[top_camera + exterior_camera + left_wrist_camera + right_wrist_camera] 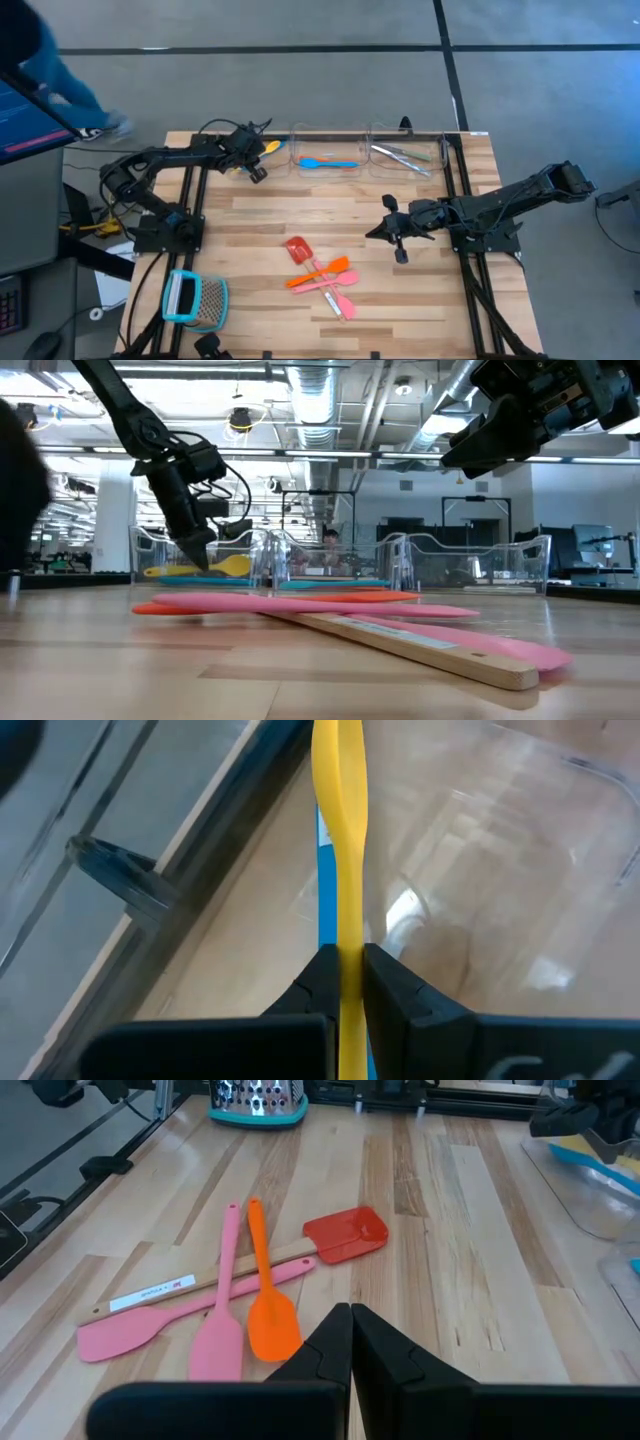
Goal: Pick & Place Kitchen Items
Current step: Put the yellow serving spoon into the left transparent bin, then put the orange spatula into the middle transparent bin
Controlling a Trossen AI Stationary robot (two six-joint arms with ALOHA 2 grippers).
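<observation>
Your table (420, 310) is a pale wood-plank top carrying both arms; along its far edge sit three clear plastic bins, the left-hand bin (325, 133), the middle bin and the right-hand bin (408, 131), side by side. At the near left corner lies the teal-framed mesh tool (194, 299), well apart from everything else. Your left gripper (262, 150) is at the far left, at the left-hand bin's left end, its jaws clamped on the handle of a yellow spoon (340, 840); the spoon's bowl points into that bin. Your right gripper (374, 230) hangs over the middle of the table, right of centre, jaws pressed together on nothing.

Inside the middle bin you have a blue spoon (327, 162) lying lengthwise; the right-hand bin holds a silvery metal piece (402, 158), with a slim greenish item beside it that is too small to identify.

On the bare wood near the table's centre front, you see a loose cluster; the red-headed spatula (345, 1235) with its wooden handle lies lowest, its head pointing toward the bins; an orange spoon (268, 1305) and a pink spoon (222, 1315) cross over that handle, with a pink spatula alongside it, all touching one another just in front of the right gripper.
</observation>
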